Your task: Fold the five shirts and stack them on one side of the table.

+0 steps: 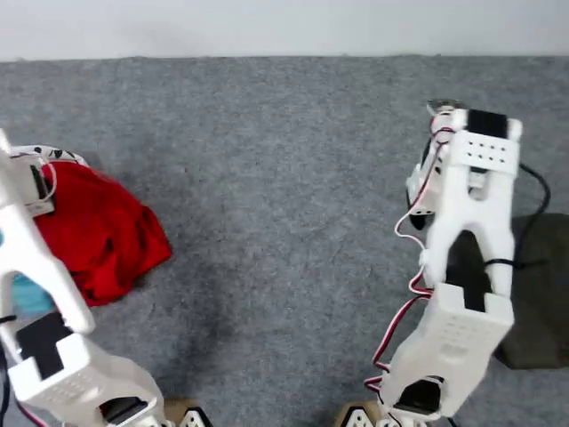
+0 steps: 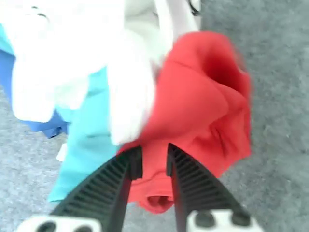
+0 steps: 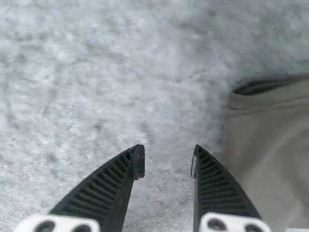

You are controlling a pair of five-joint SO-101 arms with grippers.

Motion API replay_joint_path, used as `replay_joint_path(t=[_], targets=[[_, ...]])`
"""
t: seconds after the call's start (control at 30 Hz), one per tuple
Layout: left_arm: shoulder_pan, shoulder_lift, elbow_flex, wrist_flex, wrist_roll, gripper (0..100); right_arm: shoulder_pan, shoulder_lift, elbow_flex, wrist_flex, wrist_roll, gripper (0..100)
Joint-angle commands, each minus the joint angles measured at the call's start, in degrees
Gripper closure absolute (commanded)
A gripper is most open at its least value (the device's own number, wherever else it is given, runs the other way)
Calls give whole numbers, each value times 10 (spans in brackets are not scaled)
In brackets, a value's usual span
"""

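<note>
Left gripper (image 2: 149,162) is part open and empty, above one red shirt (image 2: 203,106), beside one white shirt (image 2: 72,63), one turquoise shirt (image 2: 89,140) and one blue shirt (image 2: 41,124). Right gripper (image 3: 166,162) is half-open and empty, beside one grey shirt (image 3: 270,159).

1. Bright, even light from overhead leaves only soft, faint shadows on the grey table (image 1: 284,178).
2. The white shirt (image 2: 72,58) glares, washed out to blank.
3. The folds of the red shirt (image 2: 203,106) hold deep shadow.

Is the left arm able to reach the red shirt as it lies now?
Likely yes: the left pincer hangs right at the bare edge of the red shirt, with nothing between them.
</note>
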Motion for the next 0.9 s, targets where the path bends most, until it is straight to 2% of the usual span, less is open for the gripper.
replay_joint_path(t=[0.0,0.23,0.43,0.7,0.87], targets=[[-27,-55,-20,13,4,899,-19,-35,-3,22,5,826],[-66,-76,-13,11,2,899,-22,-34,-3,22,3,826],[-66,-76,59,5,0,900,-22,-35,-2,22,2,826],[-65,-76,143,-68,0,902,-22,-35,-2,22,2,826],[-63,-76,177,-80,1,902,-22,-35,-2,22,2,826]])
